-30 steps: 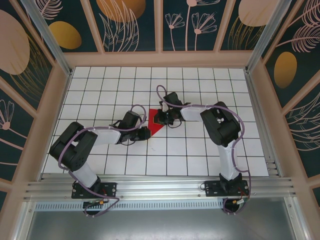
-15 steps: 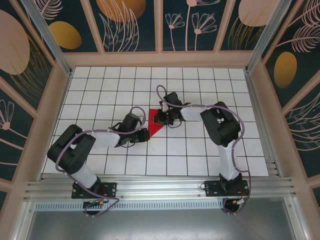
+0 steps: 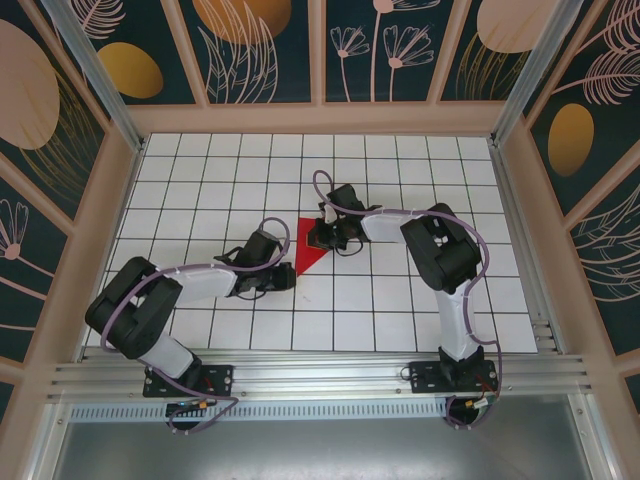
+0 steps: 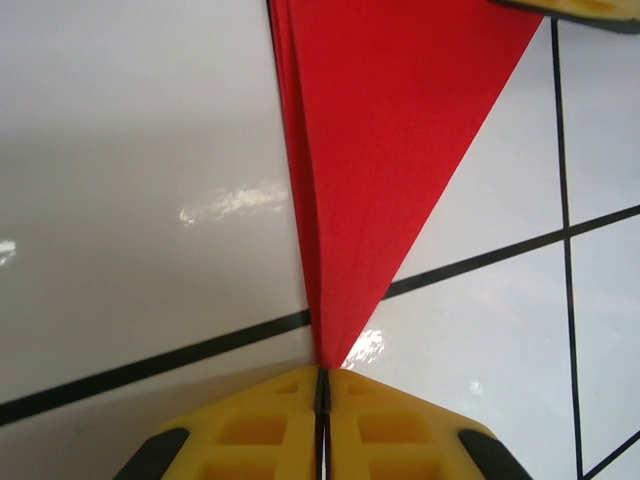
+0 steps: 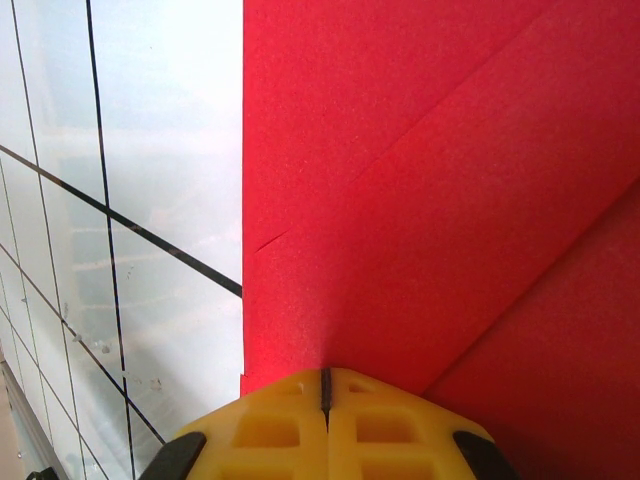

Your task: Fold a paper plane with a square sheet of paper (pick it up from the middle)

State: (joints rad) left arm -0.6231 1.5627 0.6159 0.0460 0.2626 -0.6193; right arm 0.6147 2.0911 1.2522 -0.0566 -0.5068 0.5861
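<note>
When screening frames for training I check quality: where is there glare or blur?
Left wrist: glare patches on the table beside the paper. Right wrist: table washed out near the top, paper's grain sharp. Top external: evenly lit, no blur.

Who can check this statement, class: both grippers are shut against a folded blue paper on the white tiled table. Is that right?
Not quite: the paper is red, not blue. The left wrist view shows the folded red paper tapering into the shut left gripper. The right gripper is shut against it too, on the white tiled table.
</note>
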